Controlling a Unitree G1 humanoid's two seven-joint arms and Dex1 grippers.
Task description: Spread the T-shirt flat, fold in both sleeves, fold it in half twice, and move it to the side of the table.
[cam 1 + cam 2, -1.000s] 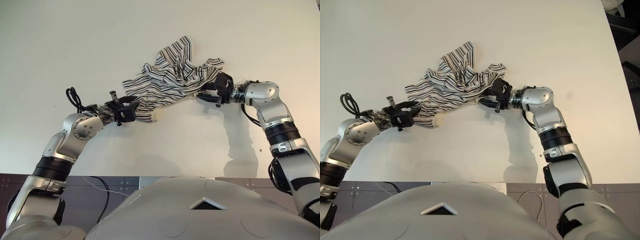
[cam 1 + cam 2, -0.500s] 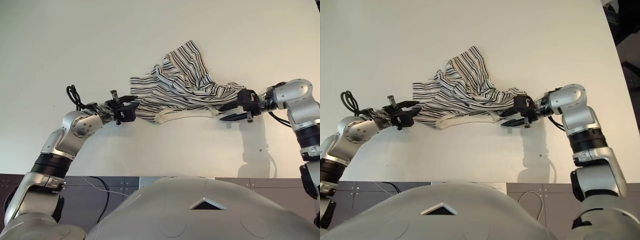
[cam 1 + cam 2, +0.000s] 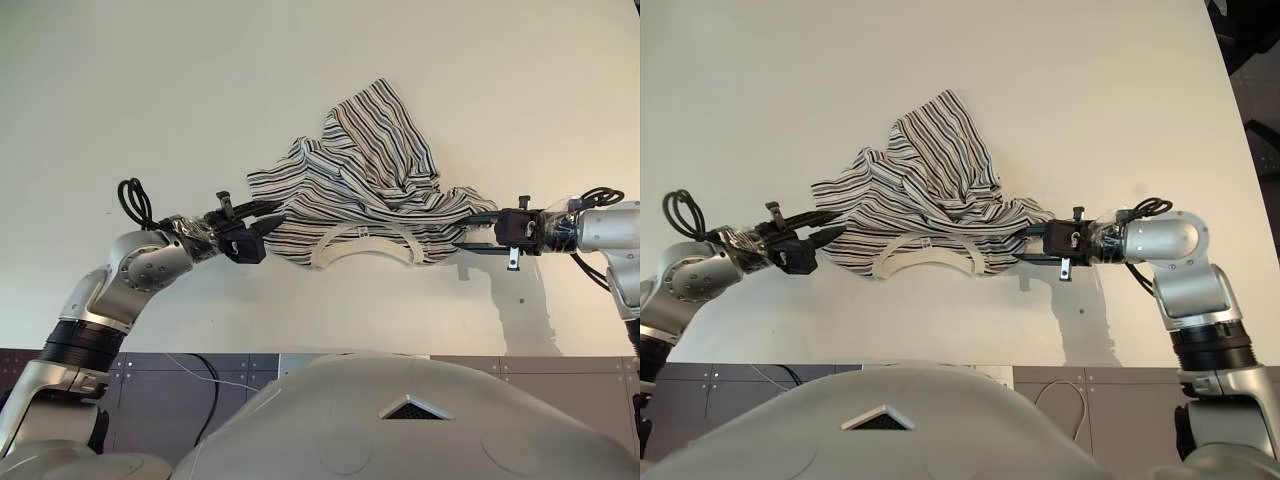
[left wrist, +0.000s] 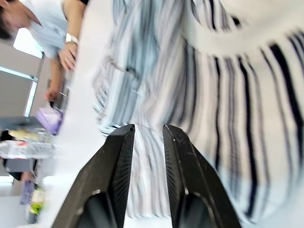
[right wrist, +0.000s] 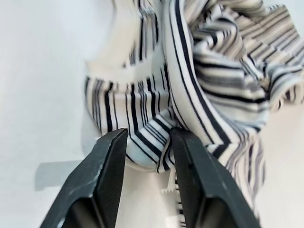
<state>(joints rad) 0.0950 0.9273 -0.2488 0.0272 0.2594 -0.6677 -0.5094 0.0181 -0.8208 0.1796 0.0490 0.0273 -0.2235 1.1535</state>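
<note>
White and matte, the surface (image 3: 150,80) runs out on every side of the 2 arms, and along its near edge a strip of dark floor panels (image 3: 180,375) shows below it.

Between the left jaws and the right jaws lies the T-shirt (image 3: 370,170), striped in black, white and grey. It is not flat: it is bunched into a rumpled heap on the surface, pulled out sideways so that its 2 ends reach one set of jaws each. From the line between the jaws, the bulk of the cloth rises away from the robot, and 1 pointed flap reaches farthest beyond both. On the robot's side of that line, about midway between the jaws, the cream neckband (image 3: 365,243) lies in an open curve on the surface, with a small label (image 3: 362,231) at its middle.

The left jaws stand a little open just over the shirt's left end. In the left wrist view the 2 dark fingers (image 4: 118,156) stand almost together, with striped cloth showing through the narrow slot between them and spreading out past the tips.

The right jaws pinch the shirt's right end. In the right wrist view the fingers (image 5: 107,161) close on a thick fold of striped cloth, which bulges out beyond the tips in crumpled ridges, while a hem edge hangs down in the gap between them.

Both sets of jaws sit low, just over the surface, well apart from each other, with the shirt alone between them.
</note>
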